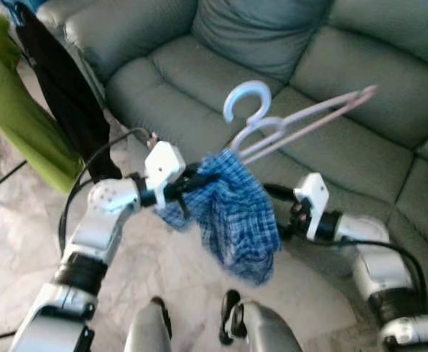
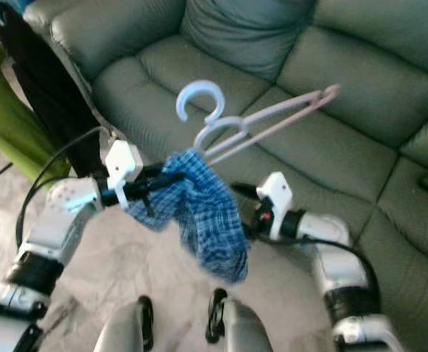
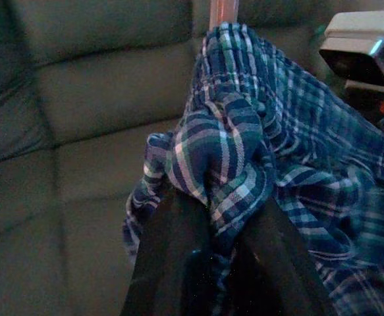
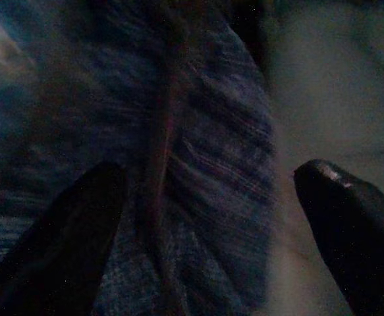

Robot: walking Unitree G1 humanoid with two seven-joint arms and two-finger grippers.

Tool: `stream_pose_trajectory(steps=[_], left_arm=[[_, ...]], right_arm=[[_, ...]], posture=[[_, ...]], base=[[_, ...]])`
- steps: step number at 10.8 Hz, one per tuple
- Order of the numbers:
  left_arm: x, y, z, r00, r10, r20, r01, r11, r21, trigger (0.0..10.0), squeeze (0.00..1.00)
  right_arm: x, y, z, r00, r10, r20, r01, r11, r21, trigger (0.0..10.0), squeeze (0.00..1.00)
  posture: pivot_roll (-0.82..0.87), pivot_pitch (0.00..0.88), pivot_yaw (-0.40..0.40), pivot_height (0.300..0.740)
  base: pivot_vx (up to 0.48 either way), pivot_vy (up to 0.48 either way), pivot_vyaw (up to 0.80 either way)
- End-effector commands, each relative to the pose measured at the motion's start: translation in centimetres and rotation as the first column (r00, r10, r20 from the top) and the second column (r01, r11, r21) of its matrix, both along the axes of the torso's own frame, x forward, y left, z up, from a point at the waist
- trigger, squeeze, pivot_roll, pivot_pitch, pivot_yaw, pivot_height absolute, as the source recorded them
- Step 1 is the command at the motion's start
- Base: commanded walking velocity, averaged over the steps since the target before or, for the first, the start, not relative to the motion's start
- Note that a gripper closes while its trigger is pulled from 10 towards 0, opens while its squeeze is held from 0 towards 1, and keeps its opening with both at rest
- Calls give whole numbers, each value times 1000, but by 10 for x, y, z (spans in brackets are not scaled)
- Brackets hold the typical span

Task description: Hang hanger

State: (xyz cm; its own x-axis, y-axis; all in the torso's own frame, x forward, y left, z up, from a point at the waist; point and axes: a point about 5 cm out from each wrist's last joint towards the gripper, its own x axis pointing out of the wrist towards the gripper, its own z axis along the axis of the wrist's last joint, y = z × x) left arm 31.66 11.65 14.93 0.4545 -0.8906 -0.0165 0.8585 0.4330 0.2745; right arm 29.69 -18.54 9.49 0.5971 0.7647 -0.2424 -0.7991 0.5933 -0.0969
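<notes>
Two silver arms meet in front of a grey-green sofa (image 1: pixel 199 81), a blue plaid garment (image 1: pixel 236 213) hanging between them. The left tool (image 1: pixel 191 180), at nine o'clock of the cloth, has its black fingers (image 3: pixel 172 263) pinched narrow on a bunched fold of the plaid garment. The right tool (image 4: pixel 218 230) sits at three o'clock, fingers spread wide with the fabric just before them. A pale pink hanger (image 1: pixel 302 117) rises from the cloth toward one o'clock, its white hook (image 1: pixel 247 99) at twelve. Green and black clothes (image 1: pixel 23 125) hang at ten o'clock above the marble floor (image 1: pixel 23 257).
</notes>
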Motion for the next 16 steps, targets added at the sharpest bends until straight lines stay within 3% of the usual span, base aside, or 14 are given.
stream_pose_trajectory(steps=[1,2,4,7,8,9,11,14,15,16], left_arm=[[2,2,5,999,15,39,-16,1000,9,0,0],[4,3,9,996,38,74,-37,999,-14,0,0],[2,-2,9,996,10,83,-8,1000,-24,0,0],[-6,-12,16,992,-88,86,92,995,-44,0,0],[-8,-13,12,991,-98,90,100,995,-13,0,0],[0,-1,-1,994,-8,106,3,999,52,0,0],[9,13,-9,984,97,152,-113,988,101,0,0],[3,0,-2,991,-20,129,14,999,49,0,0],[3,-2,-5,989,-35,141,22,995,96,0,0],[11,16,-15,983,95,157,-114,986,121,0,0]], right_arm=[[-1,-3,-6,1000,-13,6,13,998,-57,10000,0],[12,-22,-5,978,-199,62,206,972,-116,10000,0],[10,-10,0,985,-149,90,152,988,-22,10000,0],[6,-3,-6,992,-107,73,107,994,2,10000,0],[8,-3,1,988,-115,105,112,993,34,10000,0],[14,-15,14,966,-187,181,180,982,54,10000,0],[20,-36,20,913,-315,258,319,947,29,10000,0],[16,-18,9,939,-266,219,261,964,51,10000,0],[18,-9,9,946,-242,215,235,970,61,10000,0],[17,-1,10,953,-211,219,200,977,71,10000,0]], posture=[[-20,250,-21,740],[-15,251,-21,740],[-19,251,-16,740],[-16,251,-13,740],[-15,251,-13,740],[-16,252,-12,740],[-29,251,-9,740],[-25,252,-10,740],[-21,248,-16,740],[-19,242,-19,740]], base=[[0,0,0],[0,0,0],[0,0,0],[0,0,0],[0,0,0],[0,0,0],[0,0,0],[0,0,0],[0,0,0],[0,0,0]])
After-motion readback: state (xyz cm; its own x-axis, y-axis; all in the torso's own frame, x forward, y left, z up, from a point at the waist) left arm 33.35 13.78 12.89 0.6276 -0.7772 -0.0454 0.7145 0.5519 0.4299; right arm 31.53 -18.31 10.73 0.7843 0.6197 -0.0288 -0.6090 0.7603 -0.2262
